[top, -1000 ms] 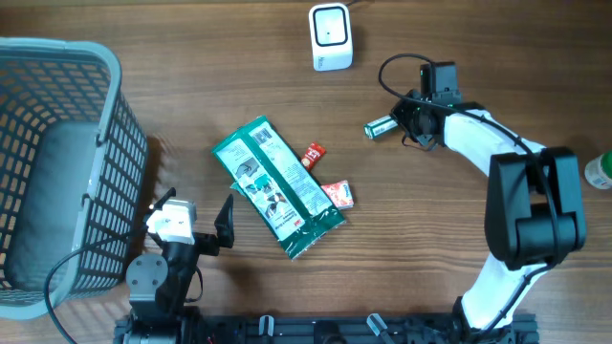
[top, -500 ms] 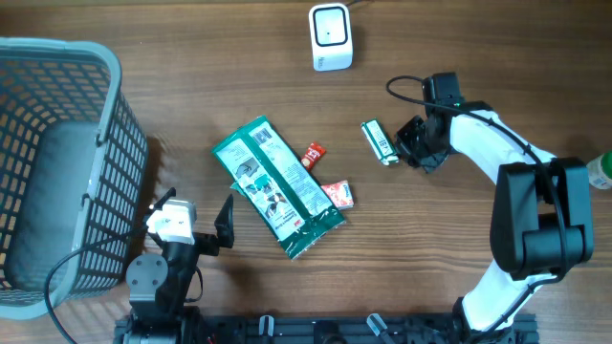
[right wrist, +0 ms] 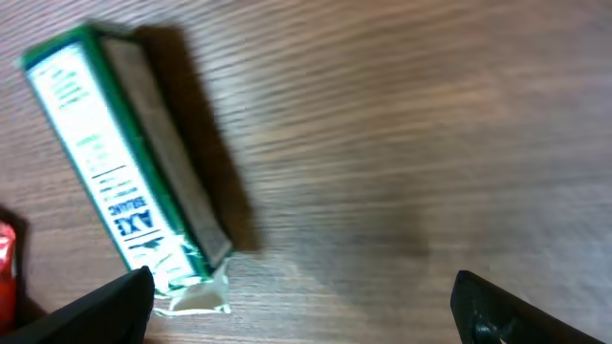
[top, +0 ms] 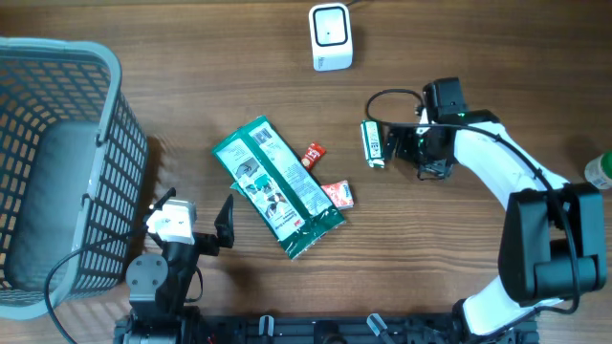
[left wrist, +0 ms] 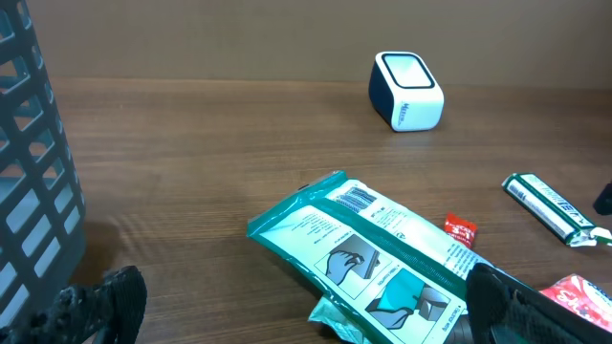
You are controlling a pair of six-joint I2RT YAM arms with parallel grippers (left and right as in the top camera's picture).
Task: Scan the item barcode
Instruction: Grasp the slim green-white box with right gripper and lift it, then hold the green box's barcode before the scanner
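The long thin green and white packet [top: 375, 143] lies flat on the brown wooden counter [top: 191, 57]. It is on the right side, below the small white scanner box [top: 331, 36] and well apart from it. In the overhead view it points almost straight up and down.

Close up in the right wrist view, the packet [right wrist: 124, 172] has a white face with small green letters, a green edge and a dull grey side. Its bottom end is squashed flat and crinkly. In the left wrist view it [left wrist: 550, 205] looks white with dark print and a green tip.

The right gripper [top: 406, 145] sits just beside the packet, on its right. Its black fingers [right wrist: 115, 298] are spread wide and hold nothing. One fingertip is very near the crinkly end, but I cannot tell if it touches.

The left gripper [top: 194, 218] is low on the left, next to the grey plastic basket [top: 105, 57]. Its fingers [left wrist: 91, 306] are wide apart too, with nothing in them.

In the middle lies a big green flat bag [top: 277, 186]. A small red sachet [top: 313, 155] and a red and white sachet [top: 337, 195] rest by its right side.
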